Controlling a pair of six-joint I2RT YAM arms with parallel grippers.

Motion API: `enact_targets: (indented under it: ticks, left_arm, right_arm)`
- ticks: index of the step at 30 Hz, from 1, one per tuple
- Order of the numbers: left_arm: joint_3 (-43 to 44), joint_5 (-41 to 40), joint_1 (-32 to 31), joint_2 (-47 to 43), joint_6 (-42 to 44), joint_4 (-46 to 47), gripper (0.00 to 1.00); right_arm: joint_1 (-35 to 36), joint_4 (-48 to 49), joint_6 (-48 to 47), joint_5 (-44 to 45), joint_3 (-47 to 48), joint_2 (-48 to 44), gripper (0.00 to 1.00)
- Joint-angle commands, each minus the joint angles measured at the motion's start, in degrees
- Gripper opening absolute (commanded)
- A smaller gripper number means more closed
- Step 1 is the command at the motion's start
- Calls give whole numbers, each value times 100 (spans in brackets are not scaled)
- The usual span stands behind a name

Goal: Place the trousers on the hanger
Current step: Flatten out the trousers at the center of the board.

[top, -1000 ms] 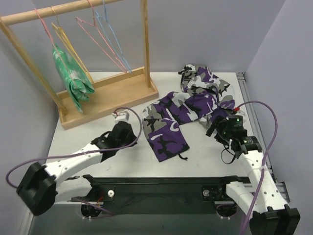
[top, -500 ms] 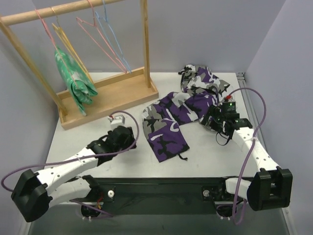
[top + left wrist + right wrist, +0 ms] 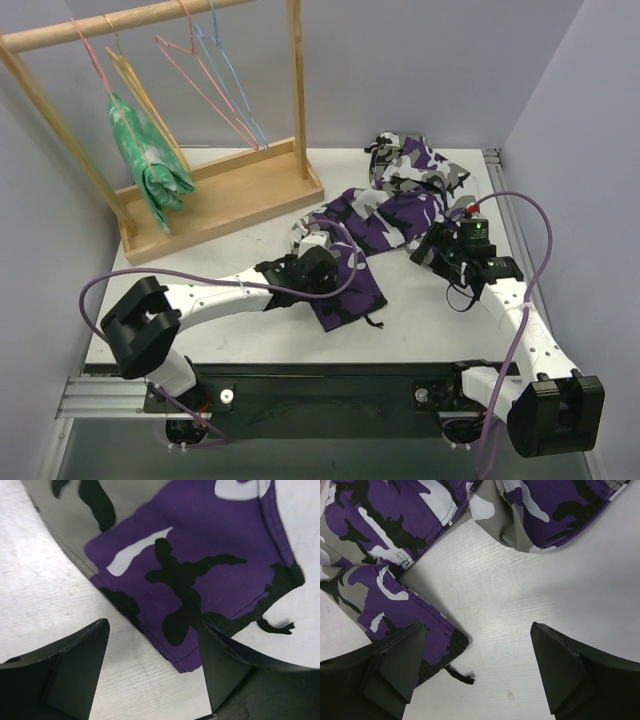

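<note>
The camouflage trousers lie crumpled on the white table, one leg reaching toward the front. My left gripper hovers over that leg's end. In the left wrist view it is open, with the purple hem corner lying between its fingers. My right gripper sits at the trousers' right side. It is open over bare table, and a hem corner with a black drawstring lies by its left finger. The yellow hanger hangs on the rack at back left.
A wooden rack stands at back left. It carries a green-and-white garment, pink hangers and a blue hanger. A metal rail runs along the table's right edge.
My left arm swung right from the table's left side to the trouser leg's end, and its jaws opened. My right gripper shifted slightly and stayed open.
</note>
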Motion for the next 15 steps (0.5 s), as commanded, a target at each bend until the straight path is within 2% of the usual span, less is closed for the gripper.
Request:
enact_targets:
  ticks: [1, 5, 15]
  left_arm:
    - [375, 484, -64, 611, 135, -137, 82]
    - [613, 502, -126, 1069, 100, -349, 82]
    - [526, 406, -117, 1500, 170, -173, 82]
  right_arm:
    - [-44, -279, 61, -12, -66, -250, 88]
    - [-53, -340, 202, -100, -93, -391, 88]
    - [-44, -402, 290, -249, -189, -514, 88]
